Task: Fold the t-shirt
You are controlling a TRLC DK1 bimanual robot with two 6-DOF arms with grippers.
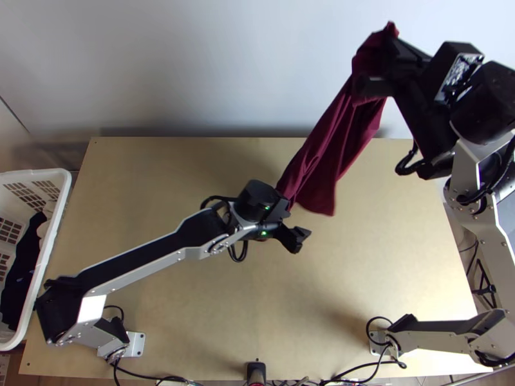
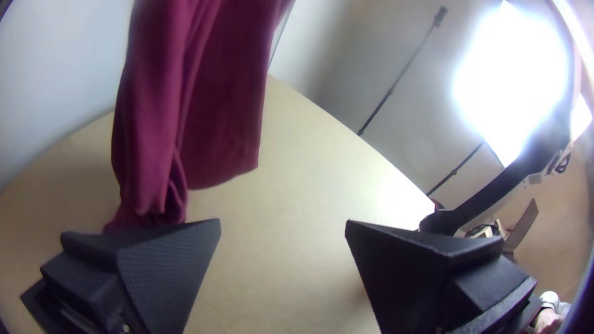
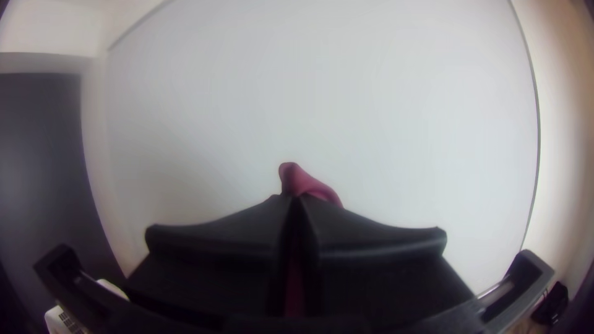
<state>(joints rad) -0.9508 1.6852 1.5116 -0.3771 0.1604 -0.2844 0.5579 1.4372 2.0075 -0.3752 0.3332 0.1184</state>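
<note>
Across its near half, the pale wooden counter (image 1: 225,309) offers room to spread the cloth between the arms' bases. The white plastic basket (image 1: 60,215) stands by the left edge, close to the left arm's elbow, so a swing that way probably wants care. Around the middle, the left black gripper (image 2: 283,224) has its jaws apart with nothing between them, likely kept wide to take a second hold. Just beyond, the dark red fabric t-shirt (image 1: 335,154) hangs in a narrow, gathered drape, its lower end close to those jaws. The right black gripper (image 3: 297,199), high at the far right, has its jaws closed on the bunched upper end, presumably so the weight draws the folds down. The far white wall (image 1: 193,64) may limit movement farther out.
</note>
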